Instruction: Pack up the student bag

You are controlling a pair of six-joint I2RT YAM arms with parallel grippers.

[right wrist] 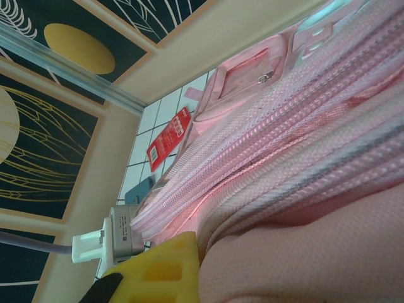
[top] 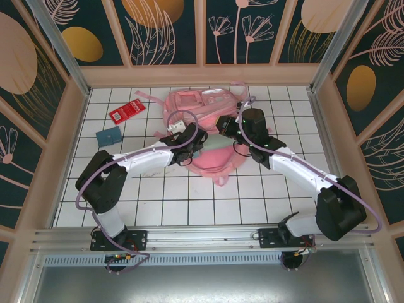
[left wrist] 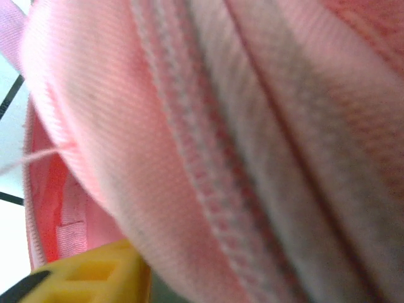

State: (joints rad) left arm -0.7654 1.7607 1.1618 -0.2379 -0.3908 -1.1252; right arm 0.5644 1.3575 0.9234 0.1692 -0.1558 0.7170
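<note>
Entry: large pink fabric backpack [top: 189, 101] lies flat on the white tiled table [top: 189, 196], at the far middle, with pink straps trailing off its edges. My left gripper [top: 192, 144] is at its near left edge and my right gripper [top: 222, 126] at its near right side, the left down against the fabric and the right raised, holding the fabric up, with a pale grey-green patch [top: 218, 145] between them that I cannot identify. Left wrist camera: backpack [left wrist: 252, 126] pressed close to the lens, blurred, a pink zip track running top to bottom; one yellow finger [left wrist: 88, 278] shows at the bottom edge, touching the cloth. I cannot tell if my left fingers are apart or closed. Right wrist camera: rows of pink zips on the backpack [right wrist: 303, 126], a window pocket with a small metal zip pull [right wrist: 264, 77], and one yellow finger [right wrist: 161, 265] low in view against the fabric; my right fingers' spacing cannot be told either. Flat red packet [top: 127, 112] lies on the tiles left of the backpack, apart from it; it carries white lettering, too small to read from above and not legible from the right wrist [right wrist: 169, 139]. Small blue flat item [top: 109, 135] lies just nearer than the packet; no writing can be made out on it.
</note>
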